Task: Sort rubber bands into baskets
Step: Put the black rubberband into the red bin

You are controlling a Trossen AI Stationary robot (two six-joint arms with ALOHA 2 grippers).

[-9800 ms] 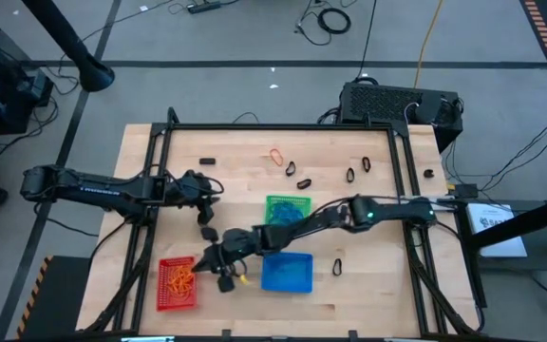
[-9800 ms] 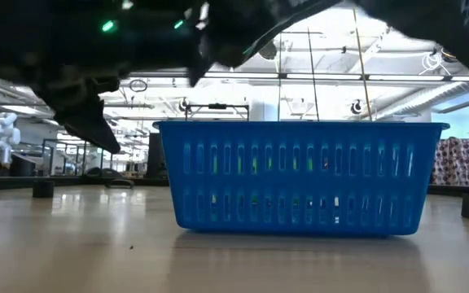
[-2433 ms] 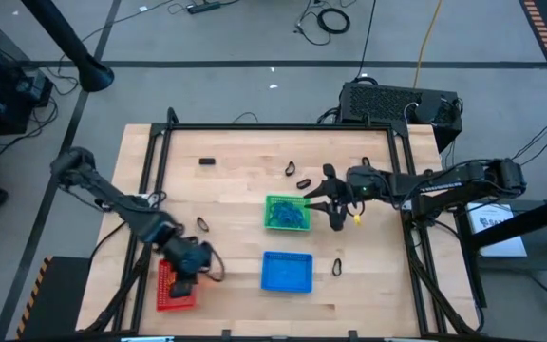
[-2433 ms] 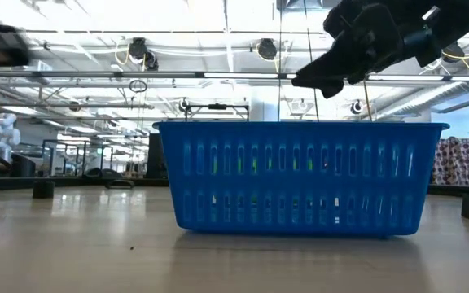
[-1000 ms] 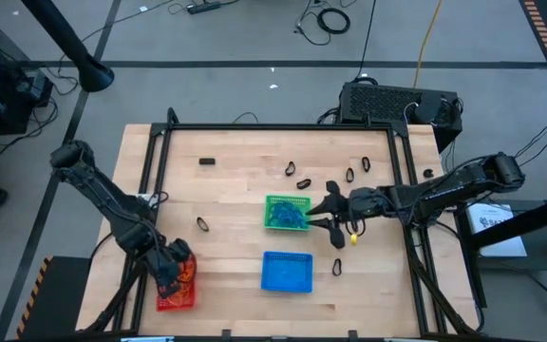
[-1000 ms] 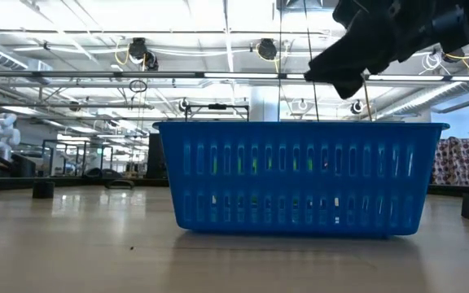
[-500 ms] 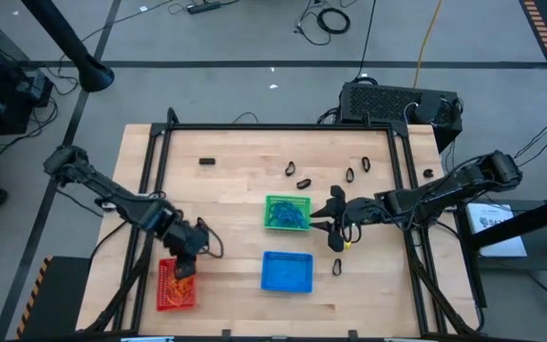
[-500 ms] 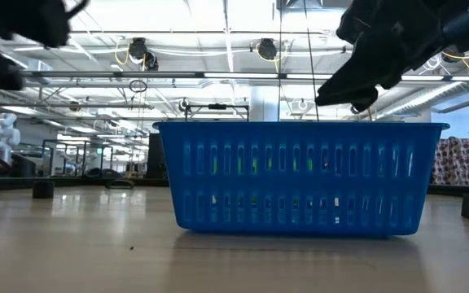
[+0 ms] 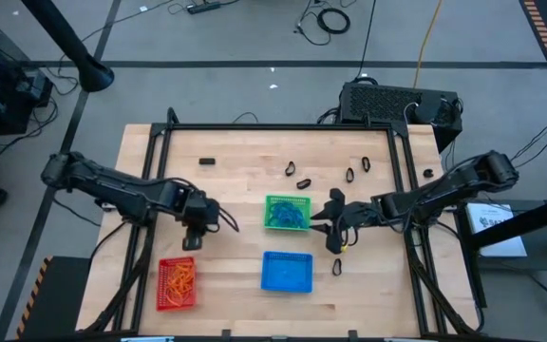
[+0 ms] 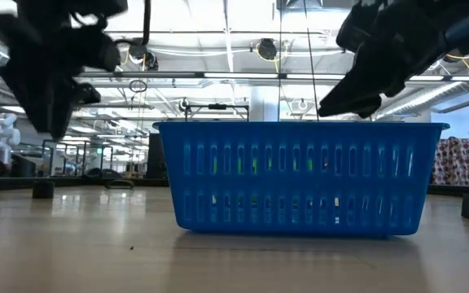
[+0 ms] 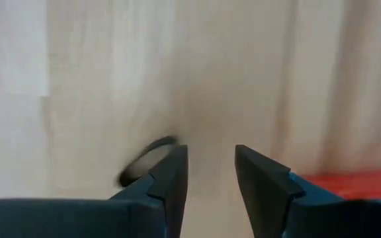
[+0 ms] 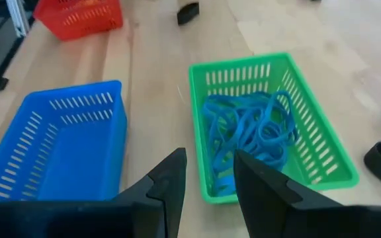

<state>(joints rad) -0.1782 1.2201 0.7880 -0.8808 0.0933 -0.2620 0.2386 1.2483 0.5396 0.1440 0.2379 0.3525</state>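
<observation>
**Sort part-way: orange and blue binned, black loops still loose**

Progress, judged from the layout: red basket (image 9: pixel 178 283) at the near-left of the surface (image 9: pixel 245 180) holds a tangle of orange bands (image 9: pixel 180 276); green basket (image 9: pixel 288 213) at centre holds a heap of blue bands (image 12: pixel 250 129); blue basket (image 9: pixel 286 272), just in front of the green one, looks empty in the right wrist view; so black appears to be what is left.

Loose black bands on the surface: a pair behind the green basket (image 9: pixel 297 175); two more toward the right rear (image 9: pixel 358 170); one right of the blue basket (image 9: pixel 337 267); one just beside the left jaws, seen blurred in the left wrist view (image 11: pixel 144 159); a small dark piece at left rear (image 9: pixel 207 161) cannot be identified.

Left gripper (image 9: pixel 194 231) hangs over bare wood between the red and green baskets; jaws parted by a narrow gap, nothing held.

Right gripper (image 9: pixel 333 220) sits just right of the green basket; jaws slightly apart, empty.

Bands look thin and limp; the binned ones lie in loose overlapping coils; the loose ones lie flat, well apart from each other.
</observation>
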